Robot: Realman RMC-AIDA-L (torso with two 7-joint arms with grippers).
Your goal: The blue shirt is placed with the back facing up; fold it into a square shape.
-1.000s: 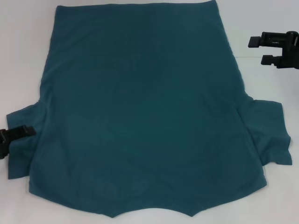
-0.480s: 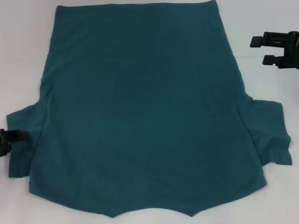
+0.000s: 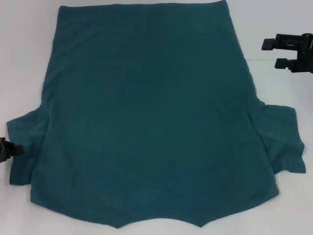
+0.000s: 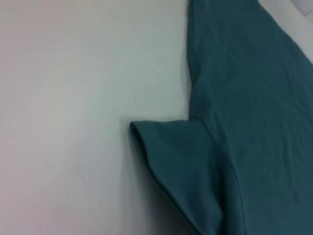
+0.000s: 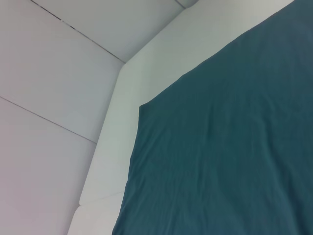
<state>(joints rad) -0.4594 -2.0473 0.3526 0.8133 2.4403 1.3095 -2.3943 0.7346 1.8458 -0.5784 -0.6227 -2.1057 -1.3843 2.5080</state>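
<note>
The blue shirt [image 3: 151,112] lies flat on the white table [image 3: 24,49], plain side up, hem at the far end and collar edge nearest me. Both short sleeves stick out sideways, the left sleeve [image 3: 24,147] and the right sleeve [image 3: 281,142]. Only a small black part of my left gripper [image 3: 7,149] shows at the frame's left edge, closing over the left sleeve's cuff. The left wrist view shows that sleeve [image 4: 181,156] lying on the table. My right gripper [image 3: 274,53] hovers open off the shirt's far right side, holding nothing. The right wrist view shows the shirt's hem corner [image 5: 146,110].
Bare white table [image 4: 73,122] surrounds the shirt on the left, right and far sides. The right wrist view shows the table's far edge [image 5: 117,112] with grey panels beyond it.
My left gripper has nearly closed at the left sleeve's cuff. The shirt and my right gripper have stayed put.
</note>
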